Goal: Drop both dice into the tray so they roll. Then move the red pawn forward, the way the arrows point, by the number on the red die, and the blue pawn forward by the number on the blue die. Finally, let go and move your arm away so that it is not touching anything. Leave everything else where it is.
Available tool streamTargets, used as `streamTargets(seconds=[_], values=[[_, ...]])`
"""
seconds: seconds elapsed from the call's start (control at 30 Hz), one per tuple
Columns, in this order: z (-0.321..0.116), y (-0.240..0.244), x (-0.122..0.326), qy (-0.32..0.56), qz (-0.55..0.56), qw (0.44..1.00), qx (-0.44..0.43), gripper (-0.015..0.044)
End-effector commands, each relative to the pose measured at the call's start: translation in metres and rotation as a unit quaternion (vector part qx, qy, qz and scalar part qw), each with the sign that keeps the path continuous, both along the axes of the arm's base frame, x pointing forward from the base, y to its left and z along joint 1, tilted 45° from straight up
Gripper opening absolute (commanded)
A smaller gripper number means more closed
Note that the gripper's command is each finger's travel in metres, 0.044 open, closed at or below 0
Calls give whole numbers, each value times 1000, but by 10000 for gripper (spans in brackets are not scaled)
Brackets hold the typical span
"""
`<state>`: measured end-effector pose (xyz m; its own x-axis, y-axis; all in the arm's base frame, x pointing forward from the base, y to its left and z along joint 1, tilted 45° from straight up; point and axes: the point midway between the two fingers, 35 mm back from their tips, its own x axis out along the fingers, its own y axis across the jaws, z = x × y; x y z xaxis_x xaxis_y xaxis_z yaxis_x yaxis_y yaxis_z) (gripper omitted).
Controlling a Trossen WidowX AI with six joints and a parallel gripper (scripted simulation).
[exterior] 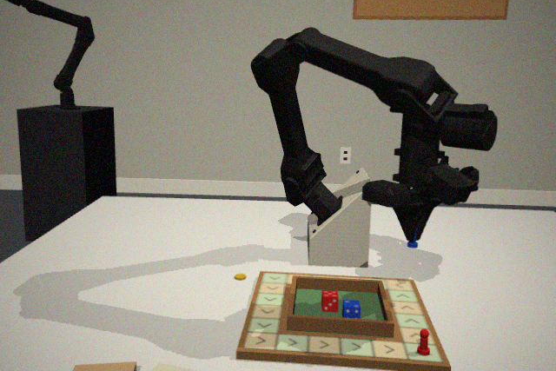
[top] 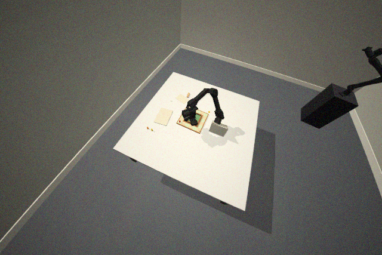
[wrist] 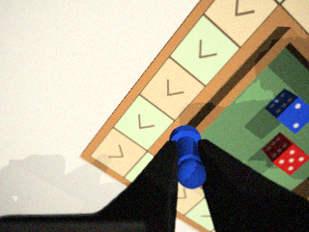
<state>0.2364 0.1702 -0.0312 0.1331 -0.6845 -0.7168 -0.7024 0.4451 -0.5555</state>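
My gripper (exterior: pixel 413 239) (wrist: pixel 186 148) is shut on the blue pawn (exterior: pixel 413 244) (wrist: pixel 191 175), held in the air above the board (exterior: pixel 323 344) (wrist: pixel 140 87), its base showing below the fingertips. The red pawn (exterior: pixel 423 343) (top: pixel 179 121) stands upright on the board's front right corner square. The red die (exterior: pixel 329 301) (wrist: pixel 291 160) and the blue die (exterior: pixel 351 309) (wrist: pixel 295 116) lie in the tray (exterior: pixel 340 326) (wrist: pixel 224 73). In the wrist view the red die's bright face shows several pips and the blue die's bright face shows two.
A gold disc (exterior: pixel 240 275) (top: pixel 208 111) lies beside the board. My arm's pale base (exterior: pixel 340 241) (top: pixel 218 128) stands behind it. Two pale sheets (top: pixel 163 116) (top: pixel 181 98), a small brown block (top: pixel 188 95) and small coloured items (top: pixel 147 128) lie on the table.
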Motion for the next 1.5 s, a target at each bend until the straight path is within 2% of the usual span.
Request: streamTargets(seconds=[0.0, 0.2, 1.1, 1.47], values=[[15, 11, -5, -1, -4, 1000, 2, 0], [11, 9, -9, -1, -4, 1000, 2, 0], [-44, -52, -86, 1, -4, 1000, 1, 0], [-64, -73, -84, 1, -4, 1000, 1, 0]])
